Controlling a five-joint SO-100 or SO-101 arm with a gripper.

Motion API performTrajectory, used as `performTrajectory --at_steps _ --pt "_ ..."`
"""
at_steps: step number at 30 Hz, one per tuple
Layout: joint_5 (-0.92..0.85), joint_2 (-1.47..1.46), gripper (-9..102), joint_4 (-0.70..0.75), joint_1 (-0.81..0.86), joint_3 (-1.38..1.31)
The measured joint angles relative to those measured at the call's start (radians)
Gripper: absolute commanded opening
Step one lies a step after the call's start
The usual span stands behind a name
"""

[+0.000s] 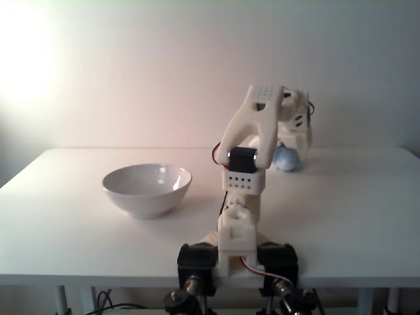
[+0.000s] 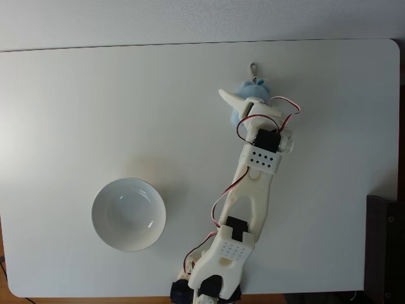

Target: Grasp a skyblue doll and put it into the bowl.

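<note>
- Fingers [image 2: 239, 106]: in the top-down fixed view they are spread apart. One pale finger lies along the left flank of the skyblue doll [image 2: 253, 95]; the other sits over its right side. They straddle the doll but are not visibly pressed into it. Whether contact has been made cannot be told.
- Doll position: it rests on the counter [image 2: 76, 95] between and just beyond the fingertips, on the far side of the arm from its base. In the front fixed view, part of it [image 1: 287, 159] shows low beside the wrist, sitting on the counter surface.
- Attachment: a thin loop with a small metal clasp [image 2: 254, 67] extends from the doll, pointing away from the fingers.
- Handling judgement: the doll looks soft and light. It should compress under closure and is unlikely to slip or break. Grip across the roundest part of the body, not the loop.
- Bowl [image 2: 129, 214]: white, empty, upright, well apart from the fingers, nearer the arm's base and to the left in the top-down fixed view.
- Risk: a shallow pinch may catch only plush nap and drop the doll in transit.
</note>
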Motion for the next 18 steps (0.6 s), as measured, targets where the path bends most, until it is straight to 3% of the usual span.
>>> performTrajectory --at_steps 18 --pt "-0.005 -0.031 7 0.000 -0.017 -0.023"
